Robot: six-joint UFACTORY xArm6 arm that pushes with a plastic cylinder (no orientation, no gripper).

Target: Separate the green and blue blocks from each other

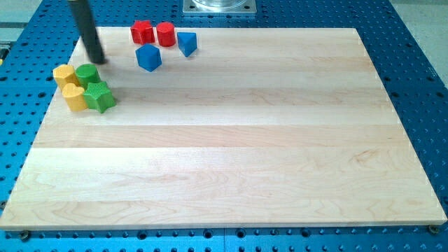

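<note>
My tip (97, 60) rests on the board near the view's top left, just above the green cylinder (87, 73) and left of the blue cube (148, 57). A green star-shaped block (99, 96) lies just below the green cylinder. A blue triangular block (186, 43) sits right of the blue cube, near the view's top. The green blocks and blue blocks lie apart, with my tip between the two groups.
Two yellow blocks (64, 75) (73, 97) touch the green ones on their left. A red star-shaped block (142, 32) and a red cylinder (166, 33) sit above the blue cube. The wooden board (231, 140) lies on a blue perforated table.
</note>
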